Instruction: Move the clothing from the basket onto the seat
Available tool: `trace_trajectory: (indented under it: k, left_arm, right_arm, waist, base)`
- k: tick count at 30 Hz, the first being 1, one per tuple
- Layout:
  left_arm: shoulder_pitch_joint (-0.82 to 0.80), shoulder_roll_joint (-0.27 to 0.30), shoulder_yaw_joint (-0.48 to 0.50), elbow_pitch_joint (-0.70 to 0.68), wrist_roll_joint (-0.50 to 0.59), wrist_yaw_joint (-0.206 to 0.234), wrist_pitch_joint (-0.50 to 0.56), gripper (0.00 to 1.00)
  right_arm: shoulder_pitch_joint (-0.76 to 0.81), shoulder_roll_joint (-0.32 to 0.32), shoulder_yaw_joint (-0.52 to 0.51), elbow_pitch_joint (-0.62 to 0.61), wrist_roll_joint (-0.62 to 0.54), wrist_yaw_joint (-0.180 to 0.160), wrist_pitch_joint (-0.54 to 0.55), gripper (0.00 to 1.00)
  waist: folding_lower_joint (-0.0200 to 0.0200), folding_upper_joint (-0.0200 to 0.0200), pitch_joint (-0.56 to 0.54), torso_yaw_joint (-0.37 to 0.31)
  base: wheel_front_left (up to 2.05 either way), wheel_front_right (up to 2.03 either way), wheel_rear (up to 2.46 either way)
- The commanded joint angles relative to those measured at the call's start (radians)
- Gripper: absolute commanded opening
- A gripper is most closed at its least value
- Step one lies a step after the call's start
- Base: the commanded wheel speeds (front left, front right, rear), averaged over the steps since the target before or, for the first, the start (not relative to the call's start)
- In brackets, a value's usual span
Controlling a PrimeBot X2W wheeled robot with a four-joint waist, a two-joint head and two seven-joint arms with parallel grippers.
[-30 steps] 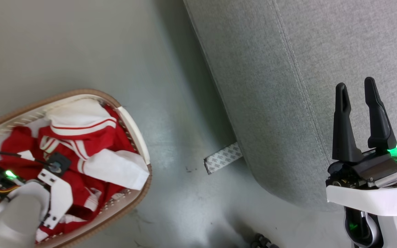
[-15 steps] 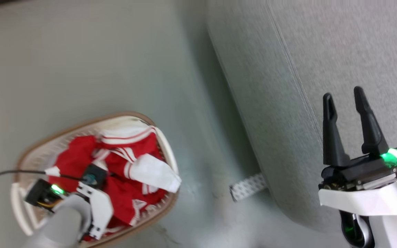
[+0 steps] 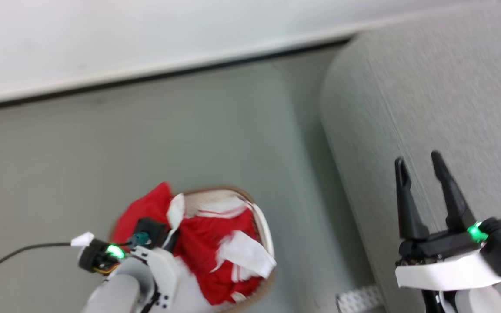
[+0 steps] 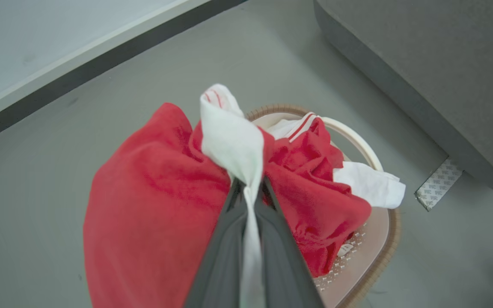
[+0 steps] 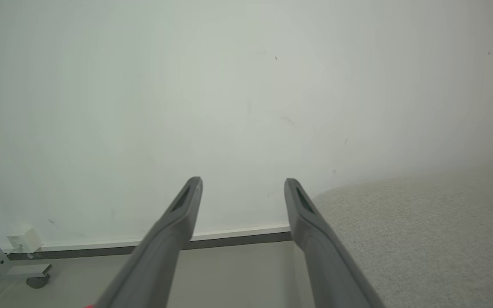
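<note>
Left wrist view: my left gripper (image 4: 248, 188) is clenched on a white fold of the soft red and white fabric clothing (image 4: 152, 192). The white strip runs down between the two dark fingers, and the red bulk hangs on either side of them. The bundle is raised over the cream-white perforated plastic basket with its brown woven-look rim (image 4: 372, 156). More red and white cloth lies inside, one white sleeve draped over the right rim. The large light grey upholstered seat (image 4: 422, 64) lies up and to the right of the basket, with bare grey floor between them. A small patterned strip (image 4: 438, 183) sits on the floor at its base.

Head view, blurred: the basket is at the bottom centre with my left forearm over it. The seat is on my right, its front edge running from the lower frame up toward the wall. My right gripper (image 3: 419, 158) hangs released over the seat cushion, nothing between its fingers. As I judge it, the carry is a sideways swing to my right across that long edge. The left arm holds the load, though the right arm is nearer the seat.

Right wrist view: the fingers are spread wide and empty, facing a pale wall, with the seat's rounded corner at lower right.
</note>
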Motion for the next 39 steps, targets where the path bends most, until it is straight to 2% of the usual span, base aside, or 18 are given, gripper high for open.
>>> trace_trajectory:
  k: [1,13,21,29,39]
  left_arm:
    - [0.039,-0.004,0.007,-0.058,-0.017,-0.003,-0.002,0.0]
    - [0.158,-0.035,0.057,-0.404,-0.068,-0.006,-0.003,0.0]
    - [0.18,-0.041,0.107,-0.633,-0.078,-0.005,-0.003,0.0]
    - [0.177,-0.048,0.14,-0.755,-0.18,-0.005,-0.003,0.0]
    - [0.178,-0.039,0.14,-0.838,-0.211,-0.005,-0.003,0.0]
  right_arm:
    - [0.024,-0.003,0.0,0.016,0.013,-0.002,0.001,1.0]
    - [0.114,-0.003,0.03,0.08,0.033,-0.002,0.001,1.0]
    - [0.146,-0.003,0.046,0.076,0.06,-0.002,0.001,1.0]
    - [0.152,-0.003,0.103,0.071,0.103,-0.002,0.001,1.0]
    - [0.152,-0.003,0.125,0.091,0.08,-0.002,0.001,1.0]
  waist:
    - [0.0001,0.0,-0.098,0.087]
    - [0.0001,0.0,-0.275,0.188]
    - [0.0001,0.0,-0.316,0.213]
    - [0.0001,0.0,-0.339,0.212]
    - [0.0001,0.0,-0.339,0.215]
  base:
    - [0.0,0.0,0.0]
    - [0.0,0.0,0.0]
    - [0.0,0.0,0.0]
    - [0.0,0.0,0.0]
    - [0.0,0.0,0.0]
